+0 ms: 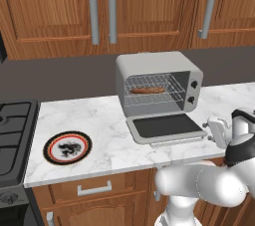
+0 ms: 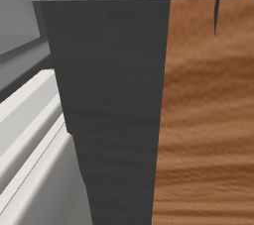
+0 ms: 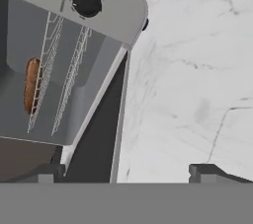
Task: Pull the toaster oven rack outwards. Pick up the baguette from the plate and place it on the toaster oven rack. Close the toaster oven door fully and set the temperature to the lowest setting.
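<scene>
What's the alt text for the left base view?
A toaster oven sits on a marble counter, its door folded down flat and a baguette lying on the rack inside. An empty plate sits left of it; the open claw hovers at the door's right.

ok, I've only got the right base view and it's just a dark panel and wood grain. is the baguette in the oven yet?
Observer: Yes. The baguette lies on the toaster oven rack, inside the toaster oven.
Operator: door shut?
Observer: No. The toaster oven door lies folded down flat on the counter, glass side up.
Operator: plate?
Observer: The plate sits bare near the counter's front edge, left of the oven, beside the stove.
Operator: gripper state?
Observer: The gripper is open and holds nothing. In the hand view it points at the door's right edge, below a knob.
</scene>
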